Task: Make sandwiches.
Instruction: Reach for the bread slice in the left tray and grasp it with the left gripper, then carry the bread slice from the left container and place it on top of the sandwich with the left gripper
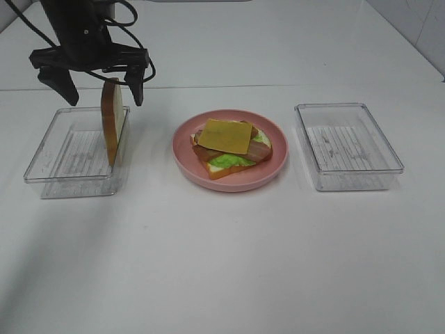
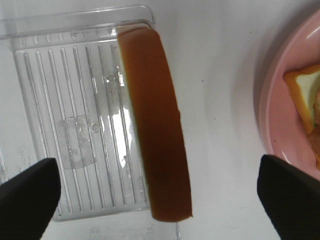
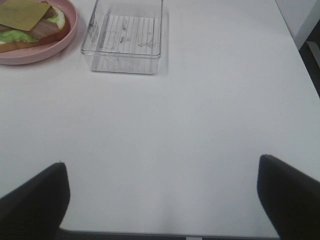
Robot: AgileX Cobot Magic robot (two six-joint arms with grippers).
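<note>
left fingers [image 2: 27,192] spread wide, clear of the upright bread slice [image 1: 112,130] leaning on the left tray's [image 1: 49,156] right wall. lower, straddle both flat faces, close squarely, lift clear before crossing to the stack [image 1: 231,147] on the pink plate [image 1: 186,156]. right gripper [image 3: 162,200] wide open, empty, above bare table.

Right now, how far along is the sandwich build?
Done: on the pink round plate a bottom bread slice, green lettuce, bacon and yellow cheese slice are stacked. In hand: nothing; the left gripper, jaws open, is over the second bread slice standing on edge against the clear plastic tray. Left: top the stack.
</note>
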